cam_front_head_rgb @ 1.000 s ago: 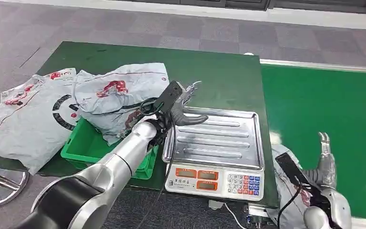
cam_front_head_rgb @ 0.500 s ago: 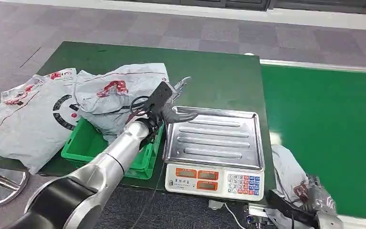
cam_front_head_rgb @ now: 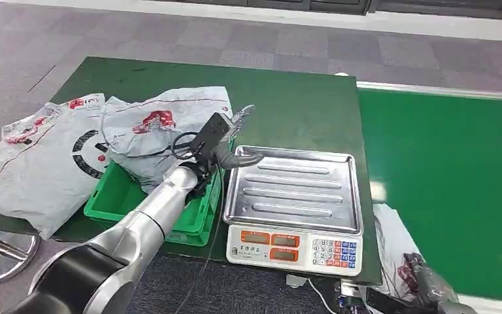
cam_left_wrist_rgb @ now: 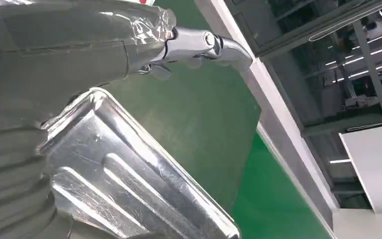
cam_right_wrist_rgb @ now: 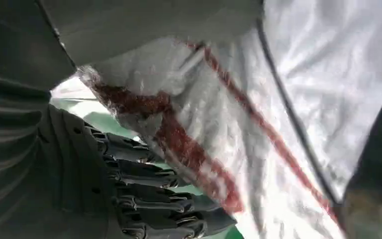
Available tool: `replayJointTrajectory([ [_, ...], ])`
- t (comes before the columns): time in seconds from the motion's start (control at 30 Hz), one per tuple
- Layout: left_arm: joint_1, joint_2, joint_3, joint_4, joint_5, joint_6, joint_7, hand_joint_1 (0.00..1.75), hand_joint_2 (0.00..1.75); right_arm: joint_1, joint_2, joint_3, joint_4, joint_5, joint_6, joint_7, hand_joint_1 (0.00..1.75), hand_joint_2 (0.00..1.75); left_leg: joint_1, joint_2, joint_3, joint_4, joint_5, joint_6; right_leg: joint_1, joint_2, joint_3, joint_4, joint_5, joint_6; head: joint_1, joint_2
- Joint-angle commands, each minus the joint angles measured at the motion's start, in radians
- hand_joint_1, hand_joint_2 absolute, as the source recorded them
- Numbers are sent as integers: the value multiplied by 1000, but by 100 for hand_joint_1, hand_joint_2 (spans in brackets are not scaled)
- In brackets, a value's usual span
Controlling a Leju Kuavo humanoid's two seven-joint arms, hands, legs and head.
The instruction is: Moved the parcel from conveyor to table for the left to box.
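The parcel (cam_front_head_rgb: 395, 252), a grey-white bag with red print, lies at the lower right of the head view, at the near edge of the green conveyor (cam_front_head_rgb: 451, 183), just right of the scale (cam_front_head_rgb: 294, 196). The right hand (cam_front_head_rgb: 428, 288) is at its lower end; in the right wrist view the dark fingers (cam_right_wrist_rgb: 154, 199) curl under the bag (cam_right_wrist_rgb: 258, 124) and the thumb lies over it, so the hand grips it. One second ago this hand stood higher beside the bag with fingers raised; since then it has sunk toward the lower edge of the frame and closed on the plastic. I judge the pick-up is made, and the carry to the table (cam_front_head_rgb: 287, 104) is not yet done.

The left hand (cam_front_head_rgb: 235, 144), at the centre of the head view, has drawn back a little from the scale toward the bin (cam_front_head_rgb: 114, 209). Its fingers are apart and hold nothing. More bags (cam_front_head_rgb: 52, 150) lie at the upper left.
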Motion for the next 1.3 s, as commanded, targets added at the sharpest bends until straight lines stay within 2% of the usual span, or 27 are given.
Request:
replayJointTrajectory([
  [0.03, -46, 8, -62, 51, -3, 2, 21, 0, 175, -136, 9, 155, 171, -35, 13, -53, 175, 175, 1, 5, 4, -1, -1, 0, 2, 3, 3, -3, 1, -1, 0, 0],
  [0.27, -44, -5, -67, 49, -9, 11, 27, 0, 175, -101, -51, 148, 121, -95, -6, -71, 175, 175, 1, 3, 5, -1, 0, 0, 1, 1, 4, -2, 0, -1, 0, 0],
  [0.3, -38, 0, -65, 44, -7, 14, 27, 0, 175, -132, -39, 144, 138, -85, -50, -83, 175, 175, 1, 3, 7, -2, 0, 0, 1, 1, 6, -3, 0, -2, 0, 0],
  [0.33, -18, 17, -56, 25, -1, 29, 25, 0, 175, -225, 27, 117, 198, -77, -195, -138, 175, 175, 1, 3, 8, -3, 0, 0, 2, 0, 7, -4, 0, -2, 0, 0],
  [0.43, 11, 44, -48, 2, 3, 17, 6, 0, 175, -326, 119, 63, 211, -69, -358, -161, 175, 175, 1, 11, 8, -2, -1, -1, 2, 10, 5, -3, 2, -1, 0, 0],
  [0.5, 23, 50, -48, -9, 0, 14, -4, 0, 175, -299, 142, 11, 108, -82, -450, -176, 175, 175, 1, 17, 10, -5, -1, -1, 2, 14, 6, -5, 4, -2, 0, 0],
  [0.7, 6, 34, -44, -4, 2, 17, -4, 0, 175, -180, 196, -160, -161, -178, -678, -249, 175, 175, 0, 8, 4, -1, -1, -1, 1, 7, 0, 0, 1, -3, 0, 0],
  [0.8, -12, 26, -47, 11, 5, 14, -4, 0, 175, -135, 175, -239, -246, -250, -720, -262, 175, 175, 0, 6, 4, -1, -1, -2, 0, 4, 1, 1, 0, -3, 0, 0],
  [0.9, -40, 11, -55, 31, 7, 7, -3, 0, 175, -184, 146, -292, -241, -334, -750, -311, 175, 175, 0, 4, 4, -1, -1, -1, 1, 2, 2, 0, -1, -3, 0, 0],
  [1.17, -46, 7, -58, 40, 9, 11, 0, 0, 175, -206, 152, -285, -217, -338, -748, -315, 175, 175, 0, 5, 3, -1, -1, 0, 0, 4, 1, -1, 0, -2, 0, 0],
  [1.3, -78, -20, -69, 59, 12, -2, 10, 0, 175, -286, 133, -274, -210, -371, -765, -331, 175, 175, -1, 6, 2, 0, -1, 0, -1, 6, 0, 0, 1, -2, 0, 0],
])
